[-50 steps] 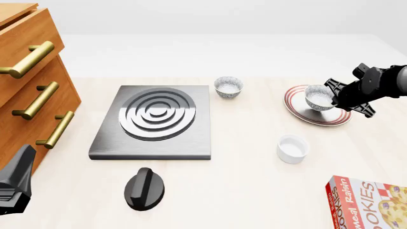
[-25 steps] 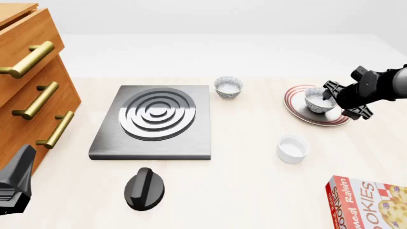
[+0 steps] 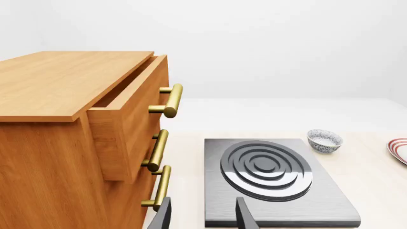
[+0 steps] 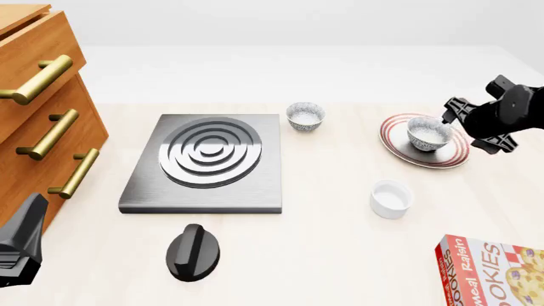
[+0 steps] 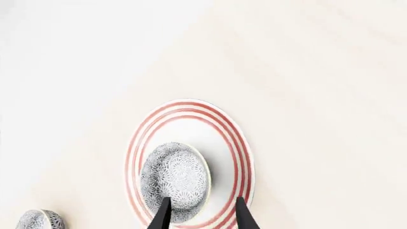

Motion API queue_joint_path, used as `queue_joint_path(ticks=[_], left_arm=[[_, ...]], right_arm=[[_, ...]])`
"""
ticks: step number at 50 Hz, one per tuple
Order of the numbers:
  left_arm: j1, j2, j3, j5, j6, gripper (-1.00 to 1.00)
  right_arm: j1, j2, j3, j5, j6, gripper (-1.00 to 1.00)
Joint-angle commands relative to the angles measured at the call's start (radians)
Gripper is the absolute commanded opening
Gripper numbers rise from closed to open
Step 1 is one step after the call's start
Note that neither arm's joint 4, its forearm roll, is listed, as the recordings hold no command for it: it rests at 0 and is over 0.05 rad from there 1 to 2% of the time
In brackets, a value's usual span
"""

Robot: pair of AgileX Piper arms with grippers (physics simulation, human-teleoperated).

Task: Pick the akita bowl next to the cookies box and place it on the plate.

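The akita bowl (image 4: 429,132) stands upright on the red-ringed plate (image 4: 399,148) at the right of the table. My right gripper (image 4: 470,127) hovers just right of the bowl, open and holding nothing. In the right wrist view the bowl (image 5: 175,179) rests on the plate (image 5: 222,143), just ahead of the spread fingers of the right gripper (image 5: 202,200). The cookies box (image 4: 493,271) lies at the near right corner. My left gripper (image 4: 21,248) sits at the near left, and in its own wrist view that gripper (image 3: 200,205) is open and empty.
A look-alike bowl (image 4: 305,116) stands to the right of the grey stove plate's back right corner. A white cup (image 4: 391,198) is in front of the plate. A black knob (image 4: 193,252) lies in front of the stove. A wooden drawer cabinet (image 4: 42,108) fills the left side.
My right gripper has opened and let go of the akita bowl, then drawn back to the right. The bowl now rests on the plate. The left arm has not moved.
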Motion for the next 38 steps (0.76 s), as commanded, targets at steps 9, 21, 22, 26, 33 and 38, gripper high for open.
queue_joint_path(ticks=[9, 21, 22, 26, 33, 38], left_arm=[[0.0, 0.0, 0.0, 0.0, 0.0, 1.0], [0.0, 0.0, 0.0, 0.0, 0.0, 1.0], [0.0, 0.0, 0.0, 0.0, 0.0, 1.0], [0.0, 0.0, 0.0, 0.0, 0.0, 1.0], [0.0, 0.0, 0.0, 0.0, 0.0, 1.0], [0.0, 0.0, 0.0, 0.0, 0.0, 1.0]], right_arm=[[-0.014, -0.274, 0.217, -0.001, -0.097, 1.0], [0.05, -0.474, 0.386, -0.052, -0.148, 1.0], [0.057, -0.492, 0.4, -0.056, -0.154, 1.0], [0.07, -0.581, 0.449, -0.058, -0.208, 1.0], [0.084, -0.745, 0.534, -0.052, -0.301, 1.0], [0.094, -0.824, 0.577, -0.043, -0.305, 1.0]])
